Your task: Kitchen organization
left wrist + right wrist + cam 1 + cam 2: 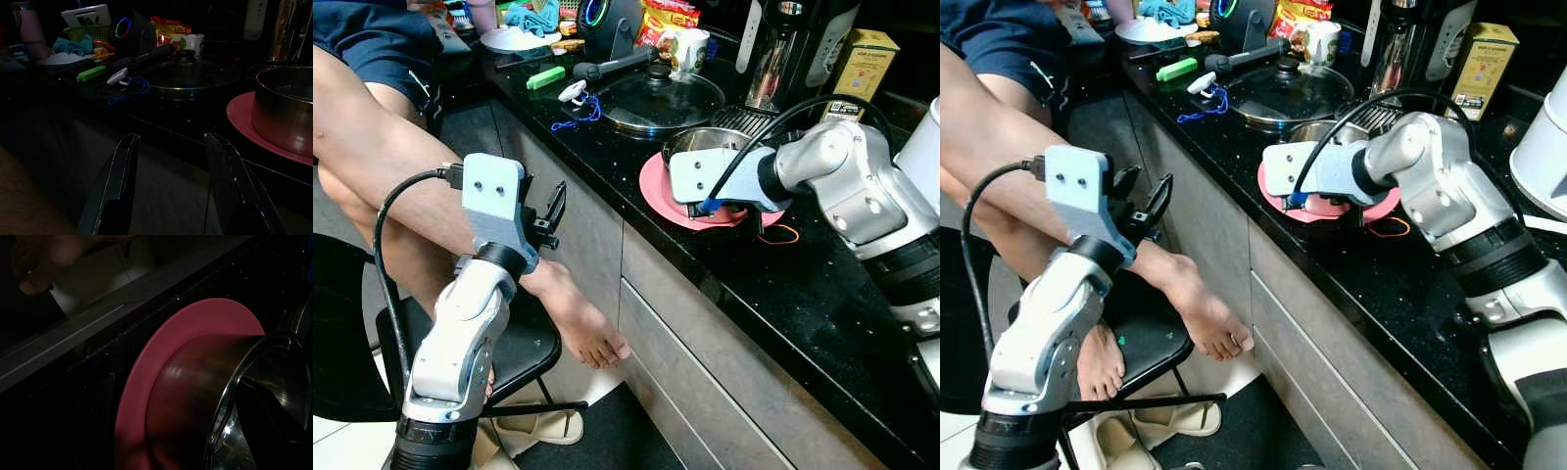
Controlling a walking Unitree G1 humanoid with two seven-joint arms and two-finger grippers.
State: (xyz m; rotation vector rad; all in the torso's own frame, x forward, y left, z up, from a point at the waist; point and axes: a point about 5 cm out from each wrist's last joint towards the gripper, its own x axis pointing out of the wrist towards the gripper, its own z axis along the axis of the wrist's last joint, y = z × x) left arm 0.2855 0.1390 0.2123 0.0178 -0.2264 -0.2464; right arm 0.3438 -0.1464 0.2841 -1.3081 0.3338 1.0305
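The steel pot (710, 145) stood on a pink plate (658, 194) near the front edge of the black bench (803, 294), with a lidded pan (658, 101) at its 11 o'clock. The right hand (266, 418) was at the pot's rim with one finger inside the wall; whether it had clamped cannot be told. The left hand (168, 191) hung open off the bench front, beside a seated person's leg (401, 186). Recommended procedure: clamp the rim firmly, lift vertically so the plate stays down, and keep the left arm clear of the person.
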